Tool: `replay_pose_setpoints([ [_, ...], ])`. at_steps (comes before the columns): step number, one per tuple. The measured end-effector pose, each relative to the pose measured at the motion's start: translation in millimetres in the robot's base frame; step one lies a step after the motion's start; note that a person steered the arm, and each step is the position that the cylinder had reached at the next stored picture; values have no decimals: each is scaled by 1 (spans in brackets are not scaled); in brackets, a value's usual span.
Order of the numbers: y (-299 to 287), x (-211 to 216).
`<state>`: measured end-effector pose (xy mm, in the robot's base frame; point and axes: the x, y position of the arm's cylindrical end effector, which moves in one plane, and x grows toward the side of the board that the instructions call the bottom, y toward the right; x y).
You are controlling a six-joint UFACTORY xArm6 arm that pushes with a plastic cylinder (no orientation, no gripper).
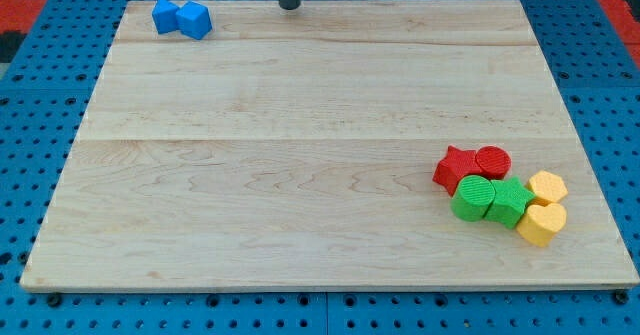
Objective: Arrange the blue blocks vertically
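Note:
Two blue blocks sit touching side by side near the board's top left corner: a blue block (165,15) on the left, its shape hard to make out, and a blue cube-like block (195,20) on the right. My tip (289,6) is at the view's top edge, near the middle, to the right of the blue blocks and well apart from them.
The wooden board (300,155) lies on a blue pegboard. At its lower right is a cluster: a red star-like block (456,168), a red round block (492,161), a green round block (472,198), a green block (511,201), a yellow block (547,187), a yellow heart-like block (542,222).

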<state>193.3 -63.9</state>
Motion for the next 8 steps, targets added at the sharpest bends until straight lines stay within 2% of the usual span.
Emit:
replay_pose_setpoints([
  [3,-12,-2],
  [6,-159,3],
  [7,-162,58],
  [8,-117,122],
])
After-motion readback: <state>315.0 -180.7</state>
